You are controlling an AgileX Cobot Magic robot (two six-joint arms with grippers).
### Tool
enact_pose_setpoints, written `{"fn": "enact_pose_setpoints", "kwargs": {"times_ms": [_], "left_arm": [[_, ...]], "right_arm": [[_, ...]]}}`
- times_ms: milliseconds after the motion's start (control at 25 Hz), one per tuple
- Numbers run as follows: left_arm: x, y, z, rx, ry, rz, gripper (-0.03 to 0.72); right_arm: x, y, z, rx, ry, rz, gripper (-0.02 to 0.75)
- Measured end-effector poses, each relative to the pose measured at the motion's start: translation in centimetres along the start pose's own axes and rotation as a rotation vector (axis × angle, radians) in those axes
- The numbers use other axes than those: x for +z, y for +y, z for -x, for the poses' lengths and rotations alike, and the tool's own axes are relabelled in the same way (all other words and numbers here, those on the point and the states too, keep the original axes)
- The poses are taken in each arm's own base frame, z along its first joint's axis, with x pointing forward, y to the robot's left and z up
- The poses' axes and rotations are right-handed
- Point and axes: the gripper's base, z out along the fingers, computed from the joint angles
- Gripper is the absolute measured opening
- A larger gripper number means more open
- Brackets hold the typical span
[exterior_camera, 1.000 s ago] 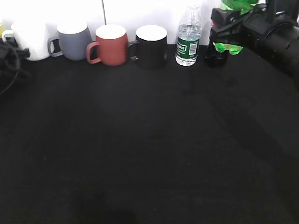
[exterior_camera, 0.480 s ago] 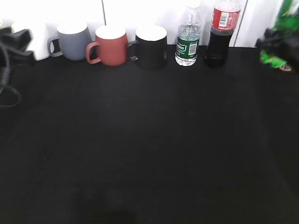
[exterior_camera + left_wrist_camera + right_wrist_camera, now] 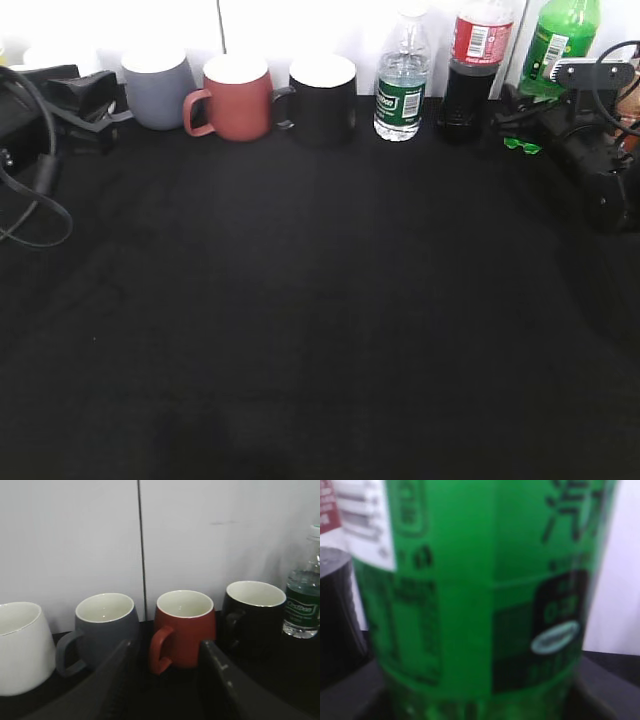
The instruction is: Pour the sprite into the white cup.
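The sprite [image 3: 562,40] is a green bottle standing upright at the back right, next to the cola bottle. It fills the right wrist view [image 3: 480,595]. My right gripper [image 3: 522,138] sits low around its base, with a jaw against each side. The white cup [image 3: 20,655] shows at the far left of the left wrist view. In the exterior view my left arm hides it. My left gripper [image 3: 170,685] is open and empty, raised over the table's back left [image 3: 95,112]. It faces the red-brown mug.
Along the back wall stand a grey mug [image 3: 158,88], a red-brown mug [image 3: 235,97], a black mug [image 3: 322,97], a clear water bottle [image 3: 399,82] and a dark cola bottle [image 3: 472,70]. A black cloth [image 3: 320,320] covers the table.
My right gripper carried the sprite from high over the cola bottle to the right and down; it now stands at the back right. My left arm moved in front of the white cup.
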Motion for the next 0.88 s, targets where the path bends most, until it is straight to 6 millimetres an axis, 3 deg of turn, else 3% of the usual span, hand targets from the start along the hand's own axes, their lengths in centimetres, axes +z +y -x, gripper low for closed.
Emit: {"fn": "enact_pose_setpoints", "kwargs": {"times_ms": [80,160,360,440,480,560,640,720,800,880], "left_arm": [[0.0,0.0,0.0,0.000,0.000,0.000,0.319],[0.0,0.0,0.0,0.000,0.001,0.000,0.319],[-0.2,0.0,0.0,-0.001,0.030,0.000,0.319],[-0.6,0.0,1.2,-0.002,0.106,0.000,0.335],[-0.7,-0.1,2.2,-0.002,0.185,0.000,0.363],[-1.1,-0.2,4.4,0.010,0.414,-0.003,0.412],[-2.2,-0.2,5.0,0.003,0.709,0.001,0.423],[-4.0,-0.2,4.7,-0.003,0.960,0.001,0.483],[-6.2,-0.5,4.9,-0.038,1.098,-0.013,0.542],[-9.1,-0.7,6.6,-0.053,1.101,-0.028,0.552]], "right_arm": [[0.1,0.0,0.5,-0.001,0.019,-0.001,0.635],[-0.6,0.0,0.9,-0.001,0.040,-0.002,0.650],[-5.3,0.3,0.8,0.005,0.093,-0.001,0.652],[-6.6,0.5,3.7,-0.002,0.088,0.006,0.650],[-7.0,0.7,6.5,-0.013,0.094,0.019,0.645],[-8.4,1.2,11.0,-0.038,0.298,0.065,0.629],[-11.4,0.8,13.6,0.015,0.538,-0.023,0.613],[-14.7,0.7,16.0,0.003,0.698,-0.108,0.605],[-17.7,2.5,17.8,-0.028,0.811,-0.056,0.596],[-21.0,4.2,19.6,0.000,0.906,0.016,0.596]]}}
